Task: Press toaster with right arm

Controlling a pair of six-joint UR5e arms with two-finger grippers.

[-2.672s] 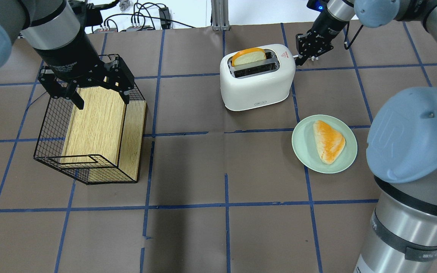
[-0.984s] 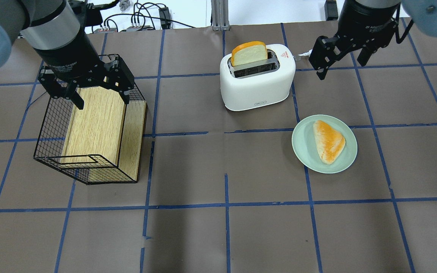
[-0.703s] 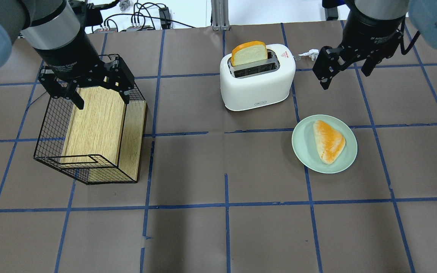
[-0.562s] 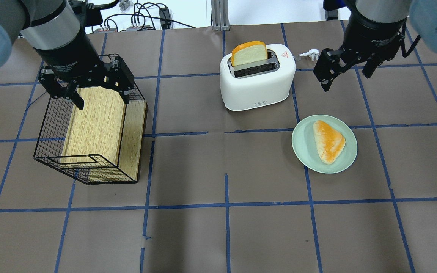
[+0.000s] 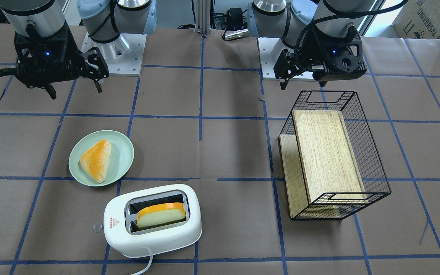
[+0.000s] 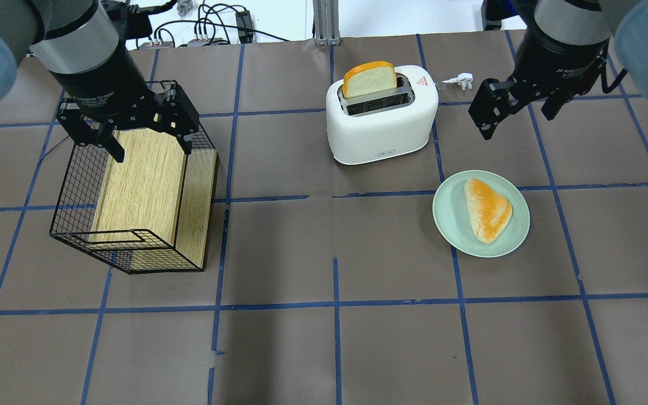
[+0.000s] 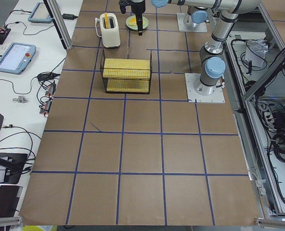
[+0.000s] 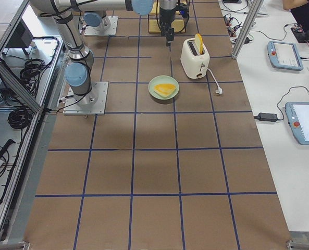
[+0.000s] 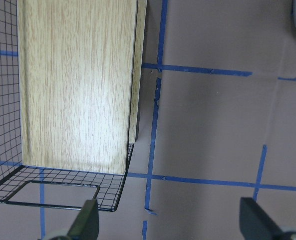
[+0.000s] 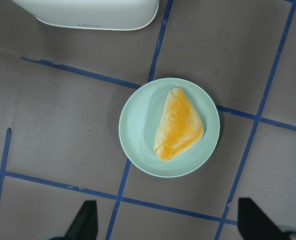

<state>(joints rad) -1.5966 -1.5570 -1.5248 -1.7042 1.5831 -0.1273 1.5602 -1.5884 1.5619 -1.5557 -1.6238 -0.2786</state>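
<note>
The white toaster (image 6: 381,115) stands at the table's far middle with a bread slice (image 6: 369,79) sticking up from its back slot. It also shows in the front view (image 5: 153,225), with its clear knob (image 5: 97,228) at the side. My right gripper (image 6: 518,109) is open and empty, and hangs above the table to the right of the toaster, apart from it. In the right wrist view the toaster's edge (image 10: 88,12) is at the top. My left gripper (image 6: 149,143) is open and hovers over the wire basket (image 6: 76,185).
A pale-green plate (image 6: 448,219) with a triangular pastry (image 6: 487,209) lies in front of the toaster, below my right gripper (image 10: 168,225). The wire basket holds a wooden board (image 9: 73,85). The toaster's white plug (image 6: 462,80) lies behind it on the right.
My right gripper has left the toaster's right end, opened, and drifted right and nearer to me. The bread slice stands higher in the slot. The left arm has not moved.
</note>
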